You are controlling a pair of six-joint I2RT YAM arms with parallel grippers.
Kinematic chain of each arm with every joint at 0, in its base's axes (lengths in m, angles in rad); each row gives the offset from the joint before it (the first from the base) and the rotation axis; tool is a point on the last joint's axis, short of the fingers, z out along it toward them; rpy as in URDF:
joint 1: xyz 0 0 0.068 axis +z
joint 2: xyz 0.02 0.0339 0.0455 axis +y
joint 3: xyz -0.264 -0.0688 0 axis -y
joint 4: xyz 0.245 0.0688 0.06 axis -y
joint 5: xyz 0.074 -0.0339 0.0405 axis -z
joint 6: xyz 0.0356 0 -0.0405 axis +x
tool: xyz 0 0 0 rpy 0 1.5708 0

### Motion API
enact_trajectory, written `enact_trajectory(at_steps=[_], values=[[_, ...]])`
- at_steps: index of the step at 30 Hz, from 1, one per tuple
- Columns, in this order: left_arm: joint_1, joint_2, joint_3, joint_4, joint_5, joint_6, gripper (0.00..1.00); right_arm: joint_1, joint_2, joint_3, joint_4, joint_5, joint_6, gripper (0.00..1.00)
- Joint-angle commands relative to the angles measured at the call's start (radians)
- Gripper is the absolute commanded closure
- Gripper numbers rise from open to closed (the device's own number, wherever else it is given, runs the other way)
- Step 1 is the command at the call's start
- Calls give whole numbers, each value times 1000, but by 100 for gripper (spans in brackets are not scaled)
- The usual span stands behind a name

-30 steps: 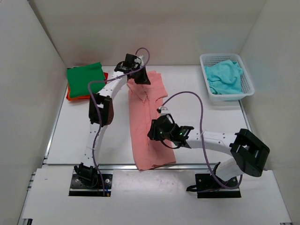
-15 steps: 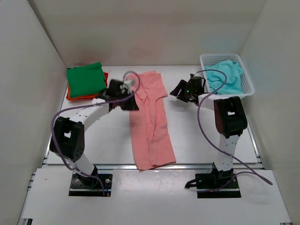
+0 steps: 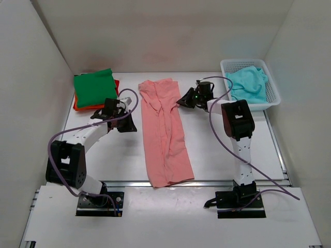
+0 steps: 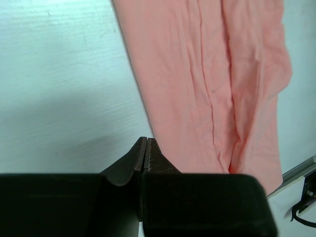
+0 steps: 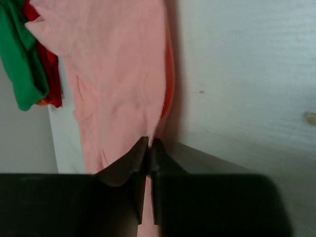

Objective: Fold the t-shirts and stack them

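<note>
The salmon pink t-shirt lies as a long narrow strip down the middle of the table; it also shows in the left wrist view and the right wrist view. My left gripper is shut and empty, its tips at the shirt's left edge. My right gripper is shut on the shirt's upper right edge. The green t-shirt lies folded on the orange-red t-shirt at the back left. The turquoise t-shirt lies crumpled in the basket.
The white mesh basket stands at the back right corner. White walls close in the table on the left, back and right. The table's metal front rail runs just past the shirt's hem.
The shirt's top has been narrowed and straightened into a strip. My left gripper has moved down and left off the shirt. My right gripper has moved farther back onto its right edge.
</note>
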State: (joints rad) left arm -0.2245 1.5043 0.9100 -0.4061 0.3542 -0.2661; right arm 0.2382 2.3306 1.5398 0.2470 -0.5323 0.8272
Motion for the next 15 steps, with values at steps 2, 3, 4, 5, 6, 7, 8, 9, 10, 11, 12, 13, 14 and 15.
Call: enact_trajectory(at_steps=[2, 3, 4, 5, 6, 7, 8, 9, 10, 11, 12, 13, 14, 15], values=[[20, -78, 15, 21, -6, 28, 91, 22, 13, 66, -87, 23, -37, 100], [30, -78, 16, 23, -6, 30, 91, 29, 15, 109, -151, 61, -84, 100], [22, -84, 13, 20, -1, 36, 91, 33, 22, 164, -179, 81, -150, 100], [20, -78, 12, 13, -1, 34, 90, 45, 18, 189, -228, 118, -180, 100], [22, -75, 7, 16, -4, 41, 91, 55, 21, 238, -273, 142, -235, 100], [20, -75, 1, 16, -1, 38, 90, 68, 29, 282, -290, 155, -294, 100], [22, -72, -5, 15, -1, 34, 90, 73, 26, 304, -323, 182, -316, 100], [22, -70, -5, 18, 6, 37, 90, 88, 29, 344, -350, 213, -368, 99], [20, -67, -10, 20, 9, 33, 91, 104, 33, 385, -363, 224, -413, 100], [19, -65, -17, 18, 6, 33, 91, 113, 39, 428, -382, 241, -436, 100], [19, -64, -19, 26, 6, 31, 91, 124, 47, 440, -400, 241, -468, 100], [19, -65, -26, 21, 12, 28, 91, 133, 67, 492, -416, 239, -508, 100], [20, -65, -31, 23, 14, 30, 90, 142, 91, 555, -448, 230, -525, 100], [25, -65, -26, 15, 8, 30, 90, 147, 104, 583, -481, 207, -533, 100]])
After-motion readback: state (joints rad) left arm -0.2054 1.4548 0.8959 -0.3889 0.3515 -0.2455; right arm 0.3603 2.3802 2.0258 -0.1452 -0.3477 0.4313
